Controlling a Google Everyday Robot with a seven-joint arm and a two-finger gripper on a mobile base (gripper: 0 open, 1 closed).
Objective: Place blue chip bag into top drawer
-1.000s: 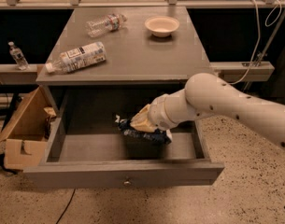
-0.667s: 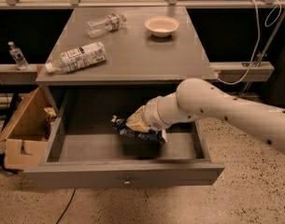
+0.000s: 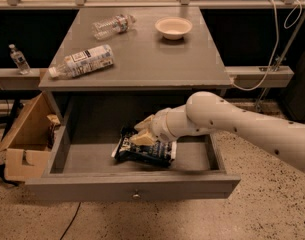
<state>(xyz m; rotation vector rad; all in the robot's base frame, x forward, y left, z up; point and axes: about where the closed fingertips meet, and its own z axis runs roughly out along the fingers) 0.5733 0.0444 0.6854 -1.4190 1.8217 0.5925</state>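
Inside the open drawer, the end effector presses on the bag lying mid-floor, its grip opening. Best to release low, then withdraw clear of the desk edge.

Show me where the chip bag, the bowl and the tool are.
chip bag [image 3: 159, 154]: camera view, its dark lower middle.
bowl [image 3: 173, 27]: camera view, its inner bottom.
tool [image 3: 143, 135]: camera view, its tip, over the chip bag's left part.
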